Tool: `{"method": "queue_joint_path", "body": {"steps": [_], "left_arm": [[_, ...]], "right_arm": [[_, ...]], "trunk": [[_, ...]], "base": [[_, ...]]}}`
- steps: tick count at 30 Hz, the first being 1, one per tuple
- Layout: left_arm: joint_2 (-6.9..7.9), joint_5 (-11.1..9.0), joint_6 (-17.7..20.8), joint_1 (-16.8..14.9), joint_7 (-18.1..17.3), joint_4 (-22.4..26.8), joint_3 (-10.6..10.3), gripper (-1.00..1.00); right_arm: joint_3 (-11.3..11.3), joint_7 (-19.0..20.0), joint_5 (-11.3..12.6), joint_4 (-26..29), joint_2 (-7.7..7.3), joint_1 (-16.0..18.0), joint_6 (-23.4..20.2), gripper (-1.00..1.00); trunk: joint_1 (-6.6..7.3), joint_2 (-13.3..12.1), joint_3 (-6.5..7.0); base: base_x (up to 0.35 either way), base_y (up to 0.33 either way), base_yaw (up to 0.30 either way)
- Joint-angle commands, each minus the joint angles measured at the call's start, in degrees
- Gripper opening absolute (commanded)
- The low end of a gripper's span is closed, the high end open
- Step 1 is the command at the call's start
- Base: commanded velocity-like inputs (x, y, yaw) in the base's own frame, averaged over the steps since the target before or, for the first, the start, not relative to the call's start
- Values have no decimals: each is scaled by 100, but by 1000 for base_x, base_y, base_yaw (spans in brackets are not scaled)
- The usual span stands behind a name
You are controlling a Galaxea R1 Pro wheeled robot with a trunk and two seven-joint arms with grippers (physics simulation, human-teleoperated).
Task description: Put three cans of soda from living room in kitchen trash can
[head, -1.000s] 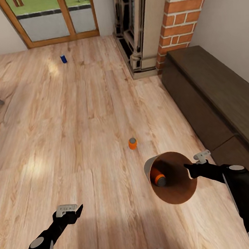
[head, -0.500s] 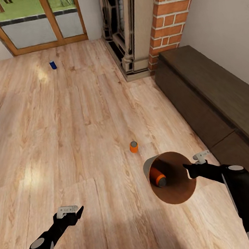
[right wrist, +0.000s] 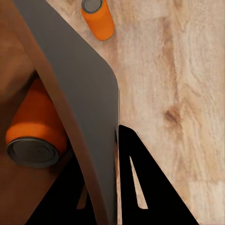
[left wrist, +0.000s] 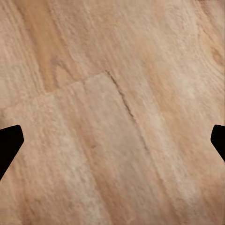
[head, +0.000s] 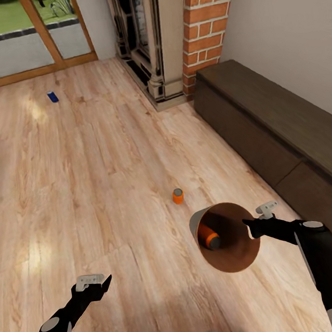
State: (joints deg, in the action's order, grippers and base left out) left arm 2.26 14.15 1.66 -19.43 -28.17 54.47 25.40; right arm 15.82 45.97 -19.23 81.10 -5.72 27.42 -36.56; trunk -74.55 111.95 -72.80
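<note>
Since a second ago the head camera has swung rightward, so doors, fireplace and floor slide left in view while the right gripper (head: 253, 223) stays with its jaws clamped on the rim of the trash can (head: 240, 258), grey outside, copper-brown inside, held tilted above the wood floor (head: 110, 183). One orange can (head: 209, 238) lies inside it, grey top showing, no readable label. A second orange can (head: 178, 196) stands just beyond the bin, the dark blue can (head: 52, 96) far off near the glass doors (head: 29, 42), and the left gripper (head: 98, 286) hangs with its jaws apart.

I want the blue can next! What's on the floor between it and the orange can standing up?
Nothing, just bare wood floor. The head view shows an open stretch of planks from the standing orange can to the blue can near the glass doors.
</note>
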Motion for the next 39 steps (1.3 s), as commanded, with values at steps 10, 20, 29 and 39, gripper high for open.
{"method": "queue_joint_path", "body": {"steps": [10, 20, 29, 39], "left_arm": [[59, -32, 334, -8, -561, -3, 0, 100], [80, -28, 798, -26, -2075, -307, 0, 100], [67, -11, 801, -26, -2126, -329, 0, 100], [64, -8, 801, -26, -2123, -340, 0, 100]], "right_arm": [[17, 50, 87, 3, 15, 0, -39, -100], [341, 69, 71, 4, -44, -314, 24, -100], [1363, 166, 86, -59, -59, -964, 855, -100], [1743, 410, 139, -163, -9, -1134, 1095, -100]], "trunk": [[0, 0, 36], [0, 0, 42], [0, 0, 43], [0, 0, 50]], "base": [[0, 317, -246], [0, 317, -151], [0, 317, -9], [0, 317, -60]]}}
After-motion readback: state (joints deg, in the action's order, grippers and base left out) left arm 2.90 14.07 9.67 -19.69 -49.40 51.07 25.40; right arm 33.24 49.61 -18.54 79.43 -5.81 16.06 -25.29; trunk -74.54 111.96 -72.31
